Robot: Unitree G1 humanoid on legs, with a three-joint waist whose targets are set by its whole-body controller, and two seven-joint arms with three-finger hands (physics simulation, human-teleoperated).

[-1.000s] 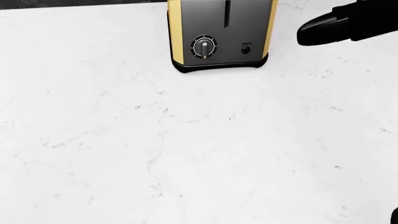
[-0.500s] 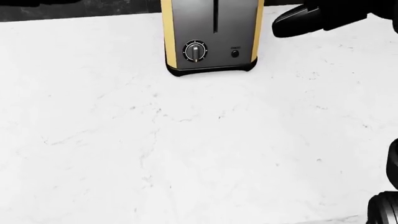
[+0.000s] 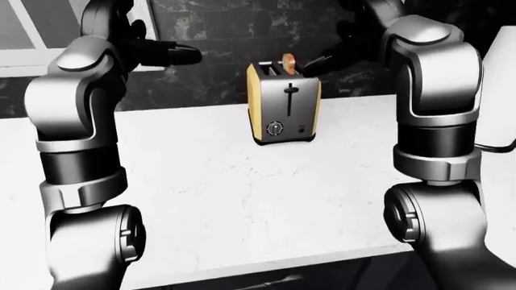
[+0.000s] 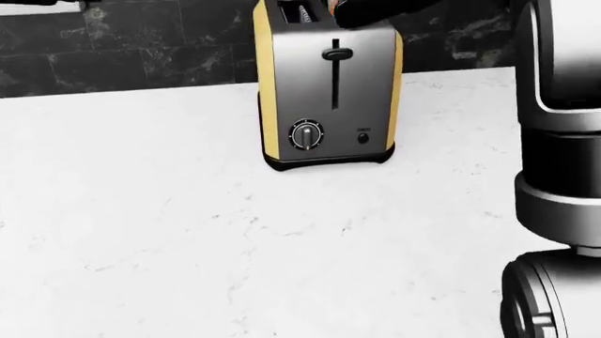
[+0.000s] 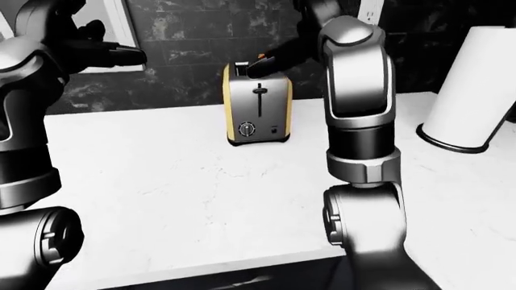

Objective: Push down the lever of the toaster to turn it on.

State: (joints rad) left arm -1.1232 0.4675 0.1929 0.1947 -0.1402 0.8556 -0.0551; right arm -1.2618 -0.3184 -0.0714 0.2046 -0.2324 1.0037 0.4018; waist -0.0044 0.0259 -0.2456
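Up against the dark tiled wall, on the white marble counter, stands the toaster, gold-sided with a grey face. Its lever sits at the top of the slot, a dial and small button below; the tiny label above the button is too small for me to read. My right hand reaches over the toaster's top, by something orange in a slot; I can't tell how its fingers are set. My left hand hovers far left, fingers extended. Compared with half a second ago, my head view has tilted up: the lever now shows.
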